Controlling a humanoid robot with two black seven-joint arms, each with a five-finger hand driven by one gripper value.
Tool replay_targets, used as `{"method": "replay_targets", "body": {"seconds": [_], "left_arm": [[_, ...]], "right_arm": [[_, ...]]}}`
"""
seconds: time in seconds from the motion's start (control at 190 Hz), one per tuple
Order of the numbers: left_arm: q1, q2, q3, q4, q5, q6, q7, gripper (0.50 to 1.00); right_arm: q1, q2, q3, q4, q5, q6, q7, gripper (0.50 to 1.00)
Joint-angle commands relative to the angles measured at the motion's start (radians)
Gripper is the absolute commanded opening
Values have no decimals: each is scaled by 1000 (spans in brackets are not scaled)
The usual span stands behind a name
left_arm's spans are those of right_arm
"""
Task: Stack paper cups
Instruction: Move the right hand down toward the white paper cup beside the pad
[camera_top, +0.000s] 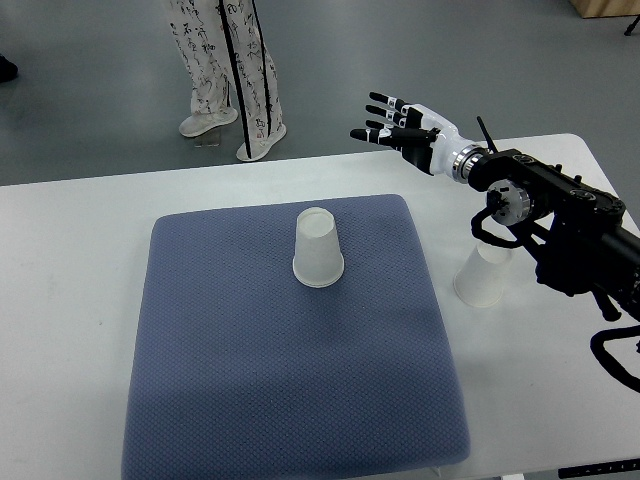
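— Top view check: what room do I have around the right hand (395, 125)?

— Plenty. Your hand hangs past the far edge of the white table (80, 260), over grey floor, with its arm (560, 215) coming in from the right edge. Below the hand and towards you lies the blue-grey mat (260, 380); its far right corner sits just below and slightly right of the fingertips. The mat's near edge almost reaches the table's near edge.

— And the cups?

— One paper cup (318, 248) stands upside down on the mat, well apart from the hand, down and to its left. A second cup (484, 274), also upside down, rests on bare table just right of the mat, directly under the forearm, partly hidden by it.

— What am I holding?

— Nothing I can see. The fingers (380, 116) are stretched out and slightly fanned, pointing left, touching neither cup.

— Anything beyond the hand?

— A person's legs (225, 60) in patterned trousers stand on the floor, far left of the hand, clear of the table.
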Motion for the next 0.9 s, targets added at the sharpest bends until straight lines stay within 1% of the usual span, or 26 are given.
{"method": "replay_targets", "body": {"seconds": [0.0, 0.337, 0.501, 0.622, 0.78, 0.896], "left_arm": [[-1, 0, 1, 0, 0, 0, 2, 1000], [-1, 0, 0, 0, 0, 0, 7, 1000], [-1, 0, 1, -1, 0, 0, 7, 1000], [-1, 0, 0, -1, 0, 0, 7, 1000], [-1, 0, 1, -1, 0, 0, 7, 1000], [-1, 0, 1, -1, 0, 0, 7, 1000]], "right_arm": [[0, 1, 2, 1, 0, 0, 0, 973], [1, -20, 3, 1, 6, 6, 5, 973], [1, -43, 3, 1, 6, 75, 5, 973], [3, -66, -2, 1, -5, 104, 3, 973], [10, -144, -21, 1, -14, 189, 2, 973], [21, -198, -67, 5, -49, 222, 2, 973]]}}
